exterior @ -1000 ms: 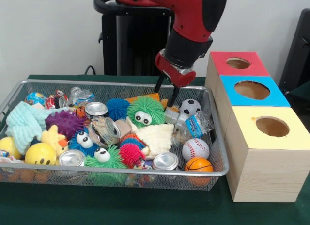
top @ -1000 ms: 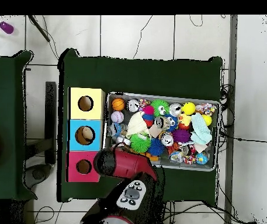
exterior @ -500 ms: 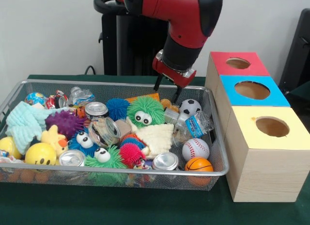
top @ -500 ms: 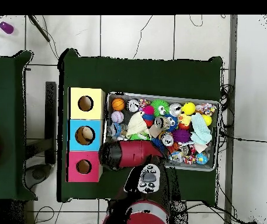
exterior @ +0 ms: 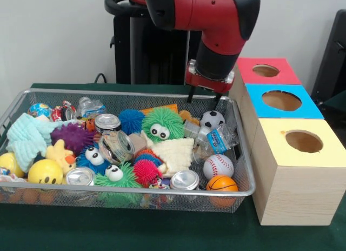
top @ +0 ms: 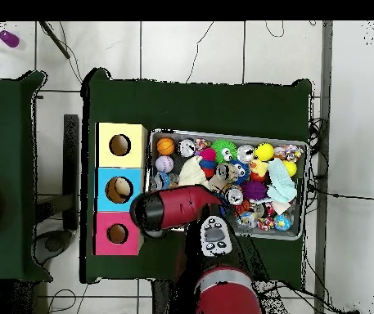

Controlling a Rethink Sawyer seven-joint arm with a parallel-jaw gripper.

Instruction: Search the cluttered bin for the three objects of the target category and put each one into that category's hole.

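Note:
The wire mesh bin point(exterior: 135, 190) holds a jumble of toys. A soccer ball point(exterior: 212, 119), a baseball point(exterior: 218, 166) and a small basketball point(exterior: 221, 184) lie along its right side. Silver cans point(exterior: 185, 180) and fuzzy toys with eyes, such as the green one point(exterior: 162, 124), fill the middle. My gripper point(exterior: 204, 102) hangs open and empty over the bin's far right corner, just above the soccer ball. In the overhead view the red arm point(top: 176, 208) hides the gripper.
To the right of the bin stand three wooden boxes with round holes: red point(exterior: 265, 70), blue point(exterior: 281, 100) and yellow point(exterior: 303, 141). From overhead they are the red box point(top: 117, 234), blue box point(top: 119, 189) and yellow box point(top: 120, 145), left of the bin point(top: 300, 233).
The gripper has moved level to the right in the front view, from over the bin's back right part to its far right corner near the red box. It stays open and empty.

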